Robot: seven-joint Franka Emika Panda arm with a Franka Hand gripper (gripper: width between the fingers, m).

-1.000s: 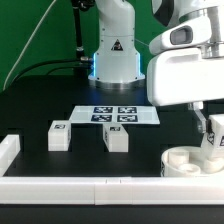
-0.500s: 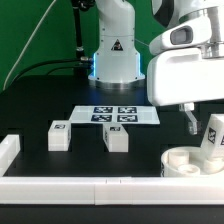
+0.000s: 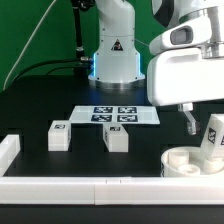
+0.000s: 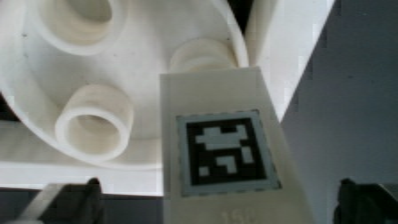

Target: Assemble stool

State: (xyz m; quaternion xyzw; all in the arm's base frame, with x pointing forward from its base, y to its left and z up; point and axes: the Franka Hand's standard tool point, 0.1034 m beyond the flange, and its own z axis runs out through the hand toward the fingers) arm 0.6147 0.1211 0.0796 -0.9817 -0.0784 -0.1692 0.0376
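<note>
The black two-finger pincer (image 4: 214,203) stands wide open and holds nothing. In the wrist view its 2 dark fingertips (image 4: 63,205) sit apart from the tagged white rectangular block leg (image 4: 217,140) between them, with a gap on each side. That leg leans on the thick round white plastic seat (image 3: 188,160) directly under the pincer. Its far end is at 1 of the seat's round sockets (image 4: 93,125); whether it is fully home I cannot tell.

The step in hand looks like fitting leg 1 of 3. The tilt suggests the joint may be unfinished, so the next move calls for either a fresh grip to straighten and seat it, or a straight pull back along the leg's own line so neither finger knocks it.

The other 2 block legs (image 3: 58,135) (image 3: 116,139) lie well apart from the pincer, toward the exterior view's left, on open black table (image 3: 160,135). The marker board (image 3: 115,115) lies beyond them. A long white border bar (image 3: 100,186) runs just beside the seat, so there is little room that way. The path to the loose legs looks free.
</note>
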